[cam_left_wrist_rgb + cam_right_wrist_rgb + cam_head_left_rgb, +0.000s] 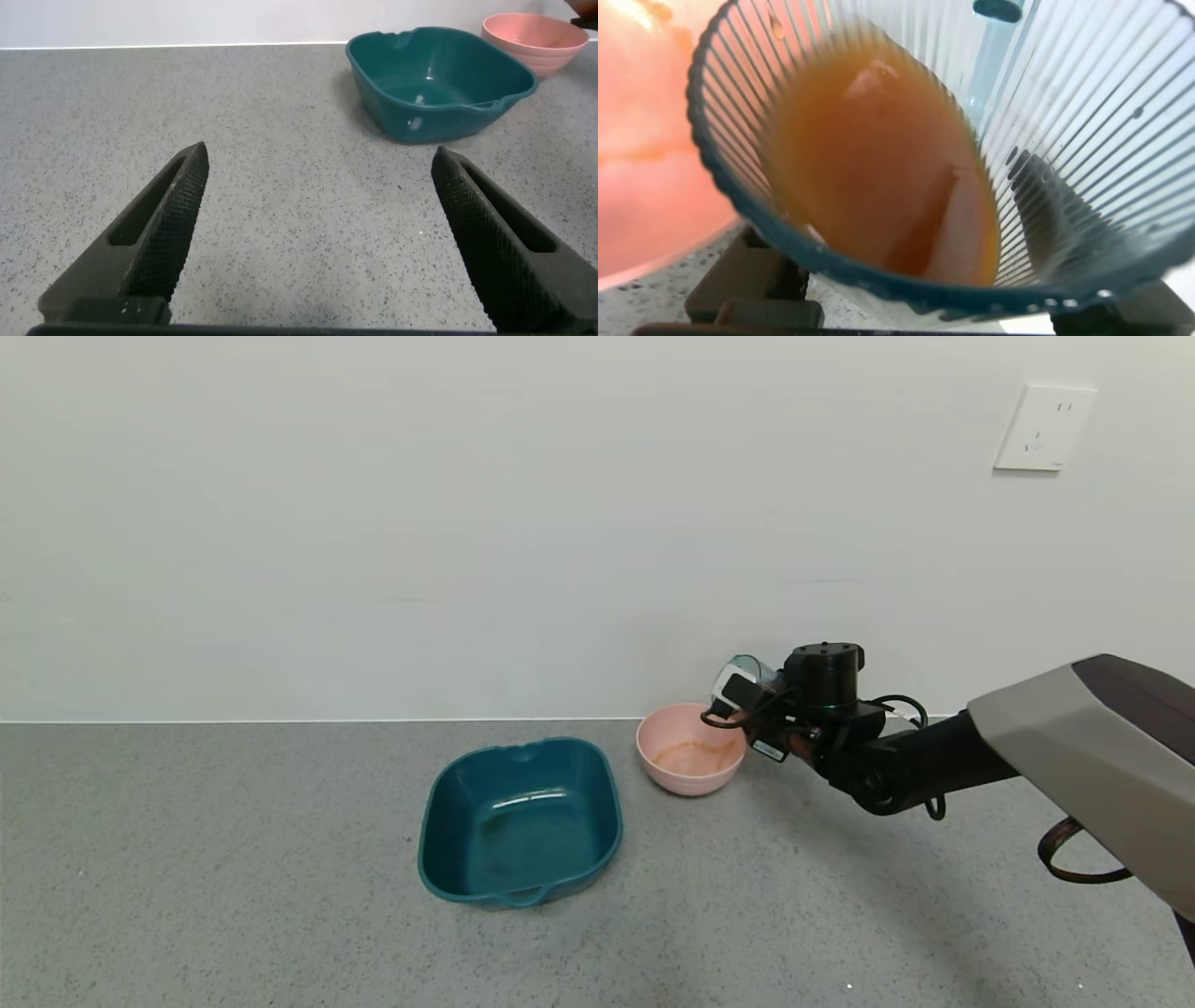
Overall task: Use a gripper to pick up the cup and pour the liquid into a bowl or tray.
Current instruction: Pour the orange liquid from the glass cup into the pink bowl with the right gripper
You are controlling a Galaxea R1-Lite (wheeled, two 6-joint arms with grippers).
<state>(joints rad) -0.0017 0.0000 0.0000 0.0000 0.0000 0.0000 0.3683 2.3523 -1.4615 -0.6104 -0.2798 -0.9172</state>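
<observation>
My right gripper [738, 695] is shut on the translucent blue-grey ribbed cup [747, 670] and holds it tipped on its side, mouth towards the pale-pink bowl [665, 728], just above the bowl's right rim. In the right wrist view the cup [1064, 121] fills the frame, with orange-red liquid [878, 177] lying against its lower wall near the rim. A film of orange liquid [693, 761] lies in the bowl's bottom. The bowl also shows pink in the right wrist view [645, 140]. My left gripper [318, 163] is open and empty, well above the grey counter, far left of the bowl.
A larger dark-teal squarish tray [448, 793] with handles stands left of the bowl, seen also in the left wrist view [374, 56]. A white wall runs right behind the bowl. A wall socket [1044, 427] is at the upper right.
</observation>
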